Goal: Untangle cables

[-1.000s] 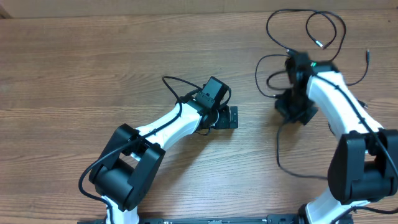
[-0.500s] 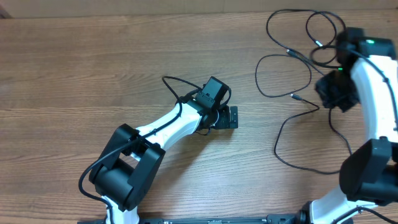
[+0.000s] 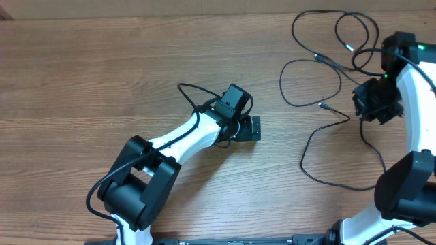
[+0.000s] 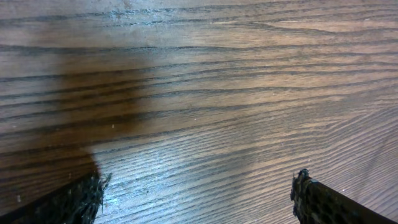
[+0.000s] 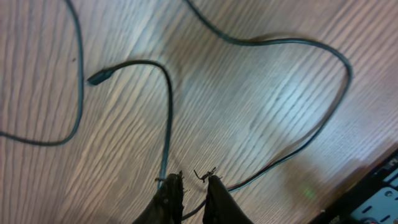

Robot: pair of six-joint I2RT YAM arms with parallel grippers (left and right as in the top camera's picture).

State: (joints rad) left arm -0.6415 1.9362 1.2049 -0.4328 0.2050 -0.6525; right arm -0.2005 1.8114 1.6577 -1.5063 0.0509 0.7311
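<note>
**Right jaws nearly together above the cables, left jaws wide over bare wood**

The right gripper (image 5: 191, 186) has its fingers almost together with a slim gap. The thin black cables (image 5: 170, 124) lie on the table, well below that gap. A metal-tipped plug end (image 5: 96, 78) lies loose nearby. From overhead, the cables (image 3: 302, 160) sprawl in loose loops on the right of the wooden table (image 3: 102, 68), around the right gripper (image 3: 373, 102). The left gripper (image 4: 199, 186) is spread wide, well apart from them.
</note>
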